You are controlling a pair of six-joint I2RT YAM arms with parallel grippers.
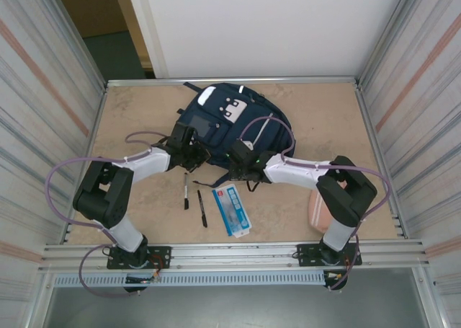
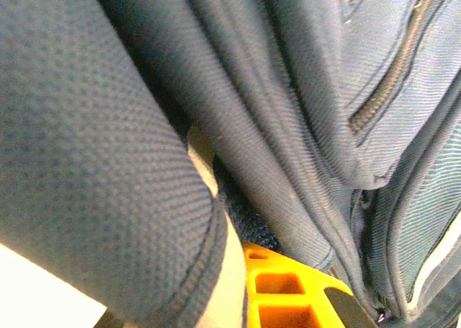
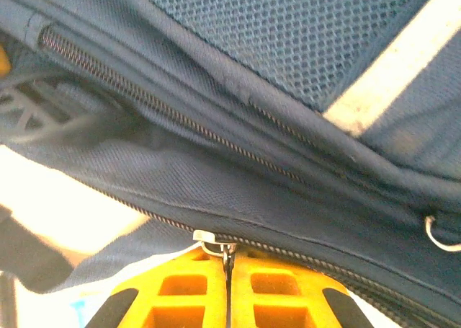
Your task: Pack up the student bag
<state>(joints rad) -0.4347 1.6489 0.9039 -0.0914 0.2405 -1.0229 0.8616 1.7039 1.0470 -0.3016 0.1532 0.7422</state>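
The student bag (image 1: 232, 120), navy with white patches, lies flat at the back middle of the table. My left gripper (image 1: 193, 152) is at its near left edge. In the left wrist view a padded mesh strap (image 2: 94, 162) covers one finger, and the other yellow finger (image 2: 288, 292) presses against the strap's edge, so the left gripper (image 2: 241, 270) is shut on the bag's fabric. My right gripper (image 1: 242, 166) is at the bag's near edge. In the right wrist view the right gripper (image 3: 227, 259) is shut on the metal zip pull (image 3: 216, 240) of a partly open zip.
Two black pens (image 1: 186, 191) (image 1: 202, 207) and a blue-and-white packet (image 1: 233, 210) lie on the table in front of the bag. A pink pouch (image 1: 316, 210) sits under the right arm. Metal walls enclose the table on both sides.
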